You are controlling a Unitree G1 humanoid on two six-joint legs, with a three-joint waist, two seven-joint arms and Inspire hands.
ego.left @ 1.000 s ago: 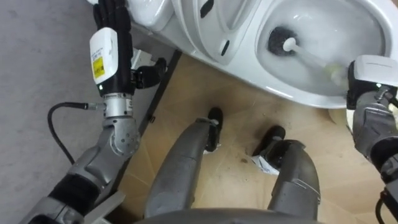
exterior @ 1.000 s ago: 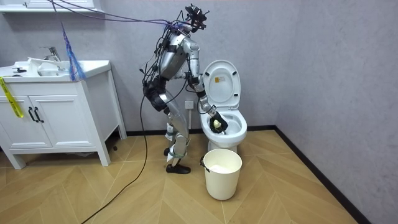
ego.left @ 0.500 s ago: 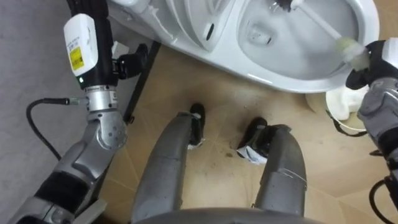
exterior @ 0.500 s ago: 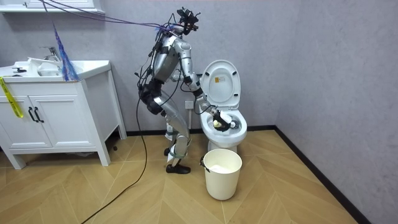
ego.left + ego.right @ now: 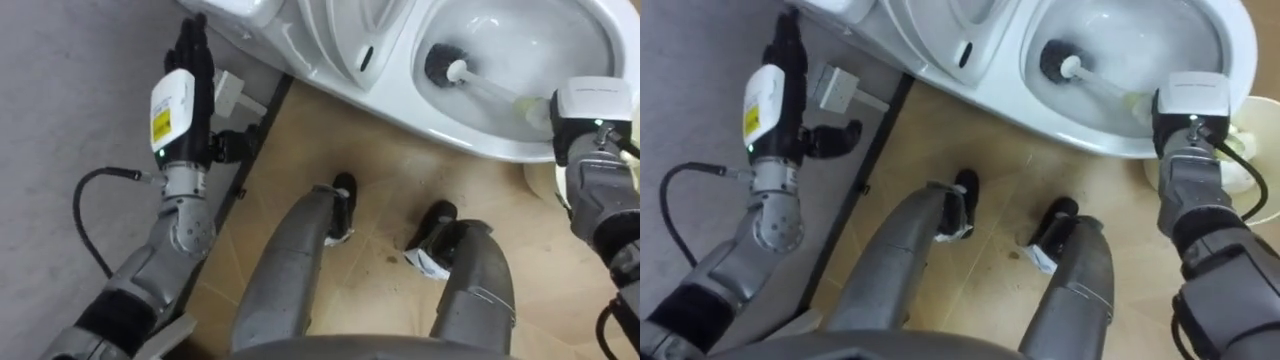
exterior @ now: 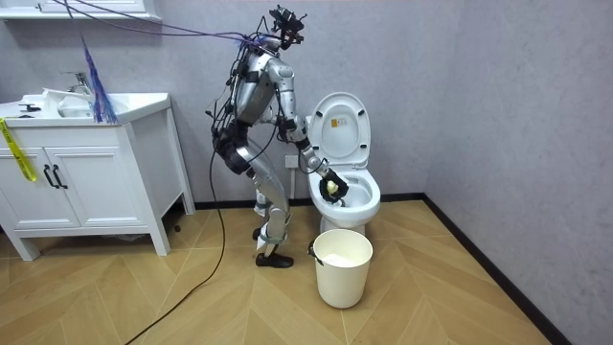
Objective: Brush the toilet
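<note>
Bucket (image 6: pixel 343 266) beside toilet (image 6: pixel 372 204); brush (image 5: pixel 440 65) inside it

One toilet (image 5: pixel 400 95), one brush (image 5: pixel 438 62), one white bucket (image 6: pixel 343 270) — and one sink cabinet (image 6: pixel 86 182).

The room is lit brightly and evenly from above — soft glare is seen on the toilet bowl (image 5: pixel 560 45), and a faint shadow is cast beneath the cabinet (image 6: pixel 86 182).

Left robot hand (image 5: pixel 190 48) upright (fingers straight)
</note>
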